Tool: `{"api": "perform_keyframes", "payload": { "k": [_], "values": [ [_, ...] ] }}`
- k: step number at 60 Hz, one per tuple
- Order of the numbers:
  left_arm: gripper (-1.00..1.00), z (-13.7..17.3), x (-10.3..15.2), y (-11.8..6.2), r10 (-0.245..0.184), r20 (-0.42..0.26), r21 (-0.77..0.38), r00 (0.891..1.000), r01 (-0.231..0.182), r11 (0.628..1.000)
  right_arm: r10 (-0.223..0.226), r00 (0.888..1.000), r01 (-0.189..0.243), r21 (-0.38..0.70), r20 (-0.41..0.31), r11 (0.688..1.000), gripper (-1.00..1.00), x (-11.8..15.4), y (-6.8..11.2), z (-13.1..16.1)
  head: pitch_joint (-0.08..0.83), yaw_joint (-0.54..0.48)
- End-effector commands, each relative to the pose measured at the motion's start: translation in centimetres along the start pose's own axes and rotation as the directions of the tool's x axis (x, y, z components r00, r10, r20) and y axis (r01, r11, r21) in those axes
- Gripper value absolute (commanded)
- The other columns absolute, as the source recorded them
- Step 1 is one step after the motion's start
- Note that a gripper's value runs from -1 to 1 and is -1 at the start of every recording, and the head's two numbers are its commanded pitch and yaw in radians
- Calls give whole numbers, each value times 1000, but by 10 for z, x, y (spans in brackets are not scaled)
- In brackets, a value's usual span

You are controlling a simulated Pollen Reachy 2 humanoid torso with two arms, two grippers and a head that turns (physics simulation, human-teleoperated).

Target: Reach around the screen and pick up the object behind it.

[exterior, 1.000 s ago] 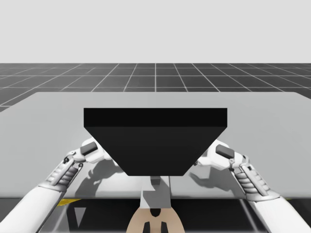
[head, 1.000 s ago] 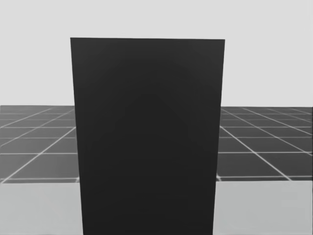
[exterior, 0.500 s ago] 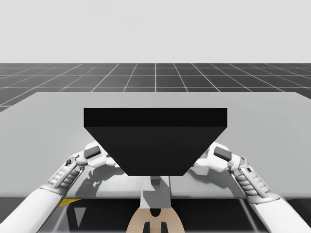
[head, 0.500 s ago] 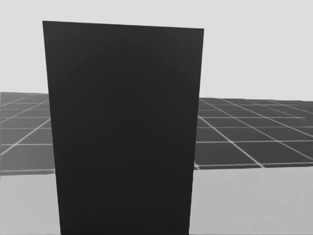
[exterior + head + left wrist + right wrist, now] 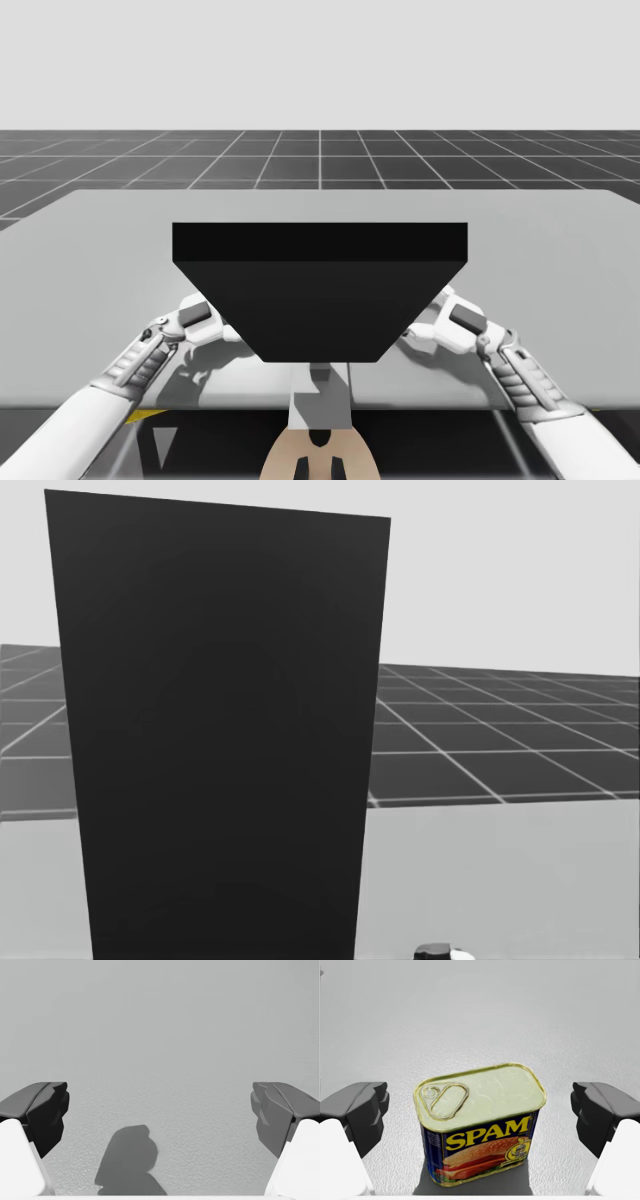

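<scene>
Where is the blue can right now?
In the right wrist view, the blue can stands upright on the table between my right gripper's open fingers, touching neither.

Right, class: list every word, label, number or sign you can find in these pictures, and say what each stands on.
Blue rectangular can: one big brand word in yellow capitals on its side, above a sandwich picture; left unquoted.
Same can, small round yellow seal: print too small to read.
Black screen: none.
Table: none.
</scene>
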Motion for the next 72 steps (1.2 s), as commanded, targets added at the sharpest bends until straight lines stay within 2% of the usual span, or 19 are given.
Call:
{"api": "perform_keyframes", "payload": {
  "k": [1,9,17,24,33,34,37,40,44,45,46,47,48,49,51,52,58,61,72],
  "values": [
    [-1000,-2,-1,-1,-6,-8,-1,1000,6,1000,-21,1000,21,-13,21,1000,-1000,-11,-11,-7,113,-181],
    [-1000,-2,-2,-1,-9,-9,-1,1000,9,1000,-22,997,17,72,75,997,-1000,-21,-13,-24,115,-185],
    [-1000,-2,-2,-1,-16,-9,-2,1000,16,1000,-50,993,31,176,109,984,-1000,-28,-10,-46,119,-186],
    [-1000,-2,-2,-1,-22,-9,-3,1000,21,1000,-102,989,74,237,107,969,-1000,-35,-4,-59,124,-185],
    [-1000,-1,-2,-2,-26,-7,-4,1000,26,1000,-78,993,57,213,89,975,-1000,-45,-2,-59,132,-184],
    [-1000,-1,-2,-2,-27,-7,-5,1000,27,1000,-94,993,77,204,76,976,-1000,-45,-3,-58,132,-184],
    [-1000,-1,-2,-2,-27,-7,-4,1000,27,1000,-101,994,90,177,50,980,-1000,-47,-3,-57,130,-184],
    [-1000,-1,-2,-2,-28,-7,-4,1000,28,1000,-94,995,87,168,33,982,-1000,-49,-3,-56,129,-184],
    [-1000,-1,-2,-2,-29,-6,-4,1000,29,1000,-78,997,71,178,28,982,-1000,-51,-2,-54,130,-184],
    [-1000,-1,-2,-2,-30,-6,-4,1000,30,1000,-54,998,48,161,33,986,-1000,-51,-2,-53,130,-184],
    [-1000,-1,-2,-2,-30,-6,-4,1000,30,1000,-34,999,28,142,42,989,-869,-51,-2,-53,130,-183],
    [-1000,-1,-2,-2,-31,-6,-3,999,31,1000,-16,998,9,109,61,994,-170,-50,-1,-52,129,-183],
    [-1000,-1,-2,-1,-31,-5,-3,999,31,1000,-32,998,24,122,58,992,258,-50,-1,-53,128,-183],
    [-1000,-1,-2,-1,-31,-5,-2,1000,31,1000,-34,998,27,122,59,992,994,-49,-1,-53,127,-182],
    [-1000,-1,-2,-1,-31,-4,-1,1000,31,1000,-32,998,24,125,59,992,1000,-48,-1,-52,126,-181],
    [-1000,-1,-2,-1,-31,-5,0,1000,31,1000,-10,998,3,109,66,994,1000,-47,-1,-52,124,-180],
    [-1000,-1,-2,-1,-32,-7,2,999,32,999,5,998,-10,97,59,995,1000,-42,0,-46,125,-178],
    [-1000,-1,-2,0,-32,-5,5,999,32,999,33,998,-38,81,57,996,1000,-37,-1,-40,125,-177],
    [-1000,0,-2,1,-32,-1,12,999,32,999,92,992,-93,5,86,996,1000,-12,-14,-2,118,-176]
  ]
}}
